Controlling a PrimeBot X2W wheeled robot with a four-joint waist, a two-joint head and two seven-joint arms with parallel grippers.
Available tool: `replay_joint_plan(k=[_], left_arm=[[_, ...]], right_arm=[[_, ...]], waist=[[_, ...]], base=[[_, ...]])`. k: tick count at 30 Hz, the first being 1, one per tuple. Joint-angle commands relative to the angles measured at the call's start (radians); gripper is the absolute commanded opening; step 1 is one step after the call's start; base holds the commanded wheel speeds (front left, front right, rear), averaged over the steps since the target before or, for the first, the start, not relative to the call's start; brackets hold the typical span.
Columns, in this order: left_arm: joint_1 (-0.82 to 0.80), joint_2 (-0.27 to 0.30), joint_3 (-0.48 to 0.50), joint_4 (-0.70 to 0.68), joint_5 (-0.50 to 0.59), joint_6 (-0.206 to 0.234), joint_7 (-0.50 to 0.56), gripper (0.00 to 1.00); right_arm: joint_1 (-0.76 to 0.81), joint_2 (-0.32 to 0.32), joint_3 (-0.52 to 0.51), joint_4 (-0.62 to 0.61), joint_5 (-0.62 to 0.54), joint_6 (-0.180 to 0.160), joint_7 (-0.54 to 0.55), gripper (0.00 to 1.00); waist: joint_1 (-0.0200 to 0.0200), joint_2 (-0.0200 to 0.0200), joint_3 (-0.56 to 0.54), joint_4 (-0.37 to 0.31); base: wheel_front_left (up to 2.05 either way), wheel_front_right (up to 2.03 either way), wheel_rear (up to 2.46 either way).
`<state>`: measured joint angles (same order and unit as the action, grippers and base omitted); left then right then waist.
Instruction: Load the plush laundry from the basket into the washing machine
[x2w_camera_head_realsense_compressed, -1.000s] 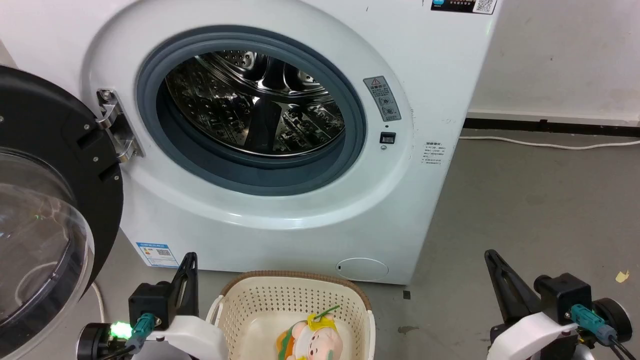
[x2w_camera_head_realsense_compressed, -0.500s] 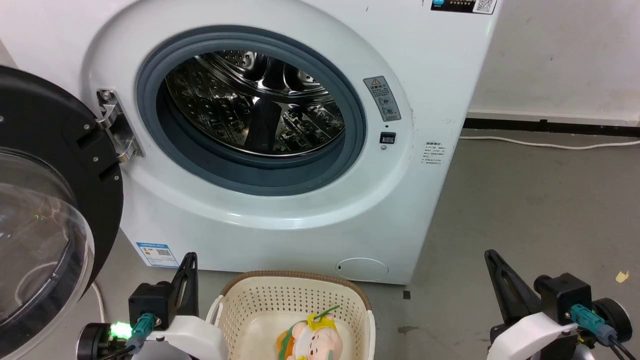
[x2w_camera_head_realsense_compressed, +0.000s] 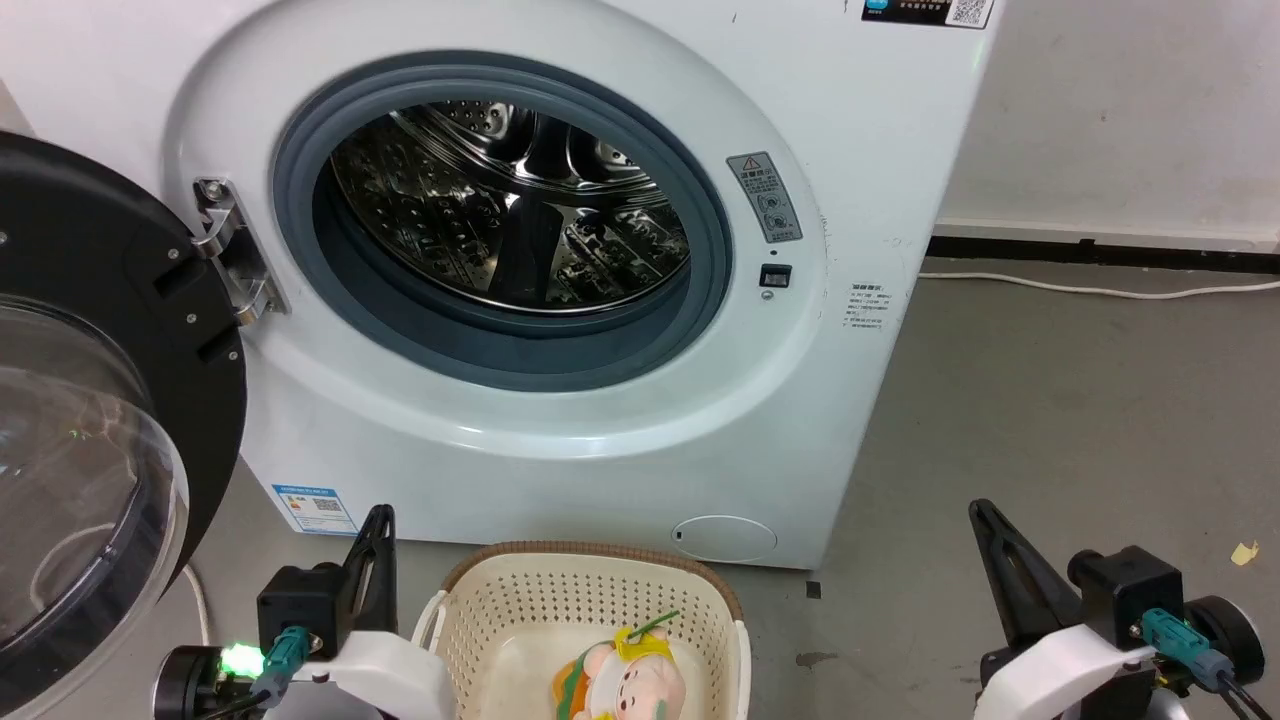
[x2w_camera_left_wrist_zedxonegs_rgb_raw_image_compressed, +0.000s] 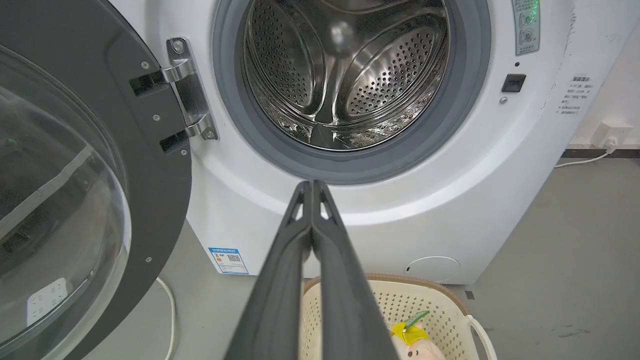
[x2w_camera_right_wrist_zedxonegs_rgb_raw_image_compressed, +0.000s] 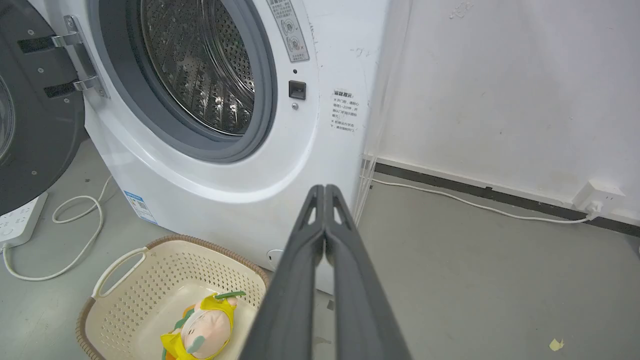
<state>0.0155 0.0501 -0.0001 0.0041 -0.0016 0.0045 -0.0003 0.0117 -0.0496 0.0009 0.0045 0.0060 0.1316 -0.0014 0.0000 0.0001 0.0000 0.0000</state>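
The plush laundry (x2w_camera_head_realsense_compressed: 620, 675), a small doll with a pale pink face, yellow clothing and a green loop, lies in the cream basket (x2w_camera_head_realsense_compressed: 590, 590) on the floor before the washing machine (x2w_camera_head_realsense_compressed: 560, 400). The same doll (x2w_camera_right_wrist_zedxonegs_rgb_raw_image_compressed: 205, 327) lies face up in the right wrist view. The washer's door (x2w_camera_head_realsense_compressed: 80, 420) hangs wide open at the left, and the steel drum (x2w_camera_head_realsense_compressed: 510, 200) holds nothing. My left gripper (x2w_camera_left_wrist_zedxonegs_rgb_raw_image_compressed: 311, 186) is shut and bare, left of the basket. My right gripper (x2w_camera_right_wrist_zedxonegs_rgb_raw_image_compressed: 325, 190) is shut and bare, well to the basket's right.
A white power strip (x2w_camera_right_wrist_zedxonegs_rgb_raw_image_compressed: 17, 220) and its looped cable (x2w_camera_right_wrist_zedxonegs_rgb_raw_image_compressed: 80, 225) lie on the floor beside the open door. Along the wall at the right runs a white cord (x2w_camera_head_realsense_compressed: 1100, 290) to a socket (x2w_camera_right_wrist_zedxonegs_rgb_raw_image_compressed: 597, 197). Grey floor spreads to the washer's right.
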Motion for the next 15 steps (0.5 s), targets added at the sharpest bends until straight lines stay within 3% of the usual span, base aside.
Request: replay_joint_plan(k=[1,6,7,15], left_arm=[[-0.015,0.000,0.000,-0.004,0.002,-0.005,0.000,0.00],[0.000,0.000,0.000,0.000,0.000,0.000,0.000,0.00],[0.001,0.000,0.000,0.001,0.000,0.001,0.000,1.00],[0.000,0.000,-0.008,-0.002,-0.005,0.006,-0.013,1.00]], right_arm=[[-0.012,-0.001,-0.001,-0.005,-0.006,-0.001,0.001,0.00],[0.000,0.000,0.000,0.000,0.000,0.000,0.000,0.00],[0.000,0.000,0.000,0.000,0.001,0.000,0.000,1.00],[0.001,0.000,-0.005,-0.001,0.018,0.000,-0.013,1.00]], waist=[[0.0000,-0.0001,0.000,0.000],[0.0000,-0.0001,0.000,0.000],[0.0000,-0.0001,0.000,0.000],[0.0000,-0.0001,0.004,-0.002]], base=[[0.00,0.00,0.00],[0.00,0.00,0.00],[0.00,0.00,0.00],[0.00,0.00,0.00]])
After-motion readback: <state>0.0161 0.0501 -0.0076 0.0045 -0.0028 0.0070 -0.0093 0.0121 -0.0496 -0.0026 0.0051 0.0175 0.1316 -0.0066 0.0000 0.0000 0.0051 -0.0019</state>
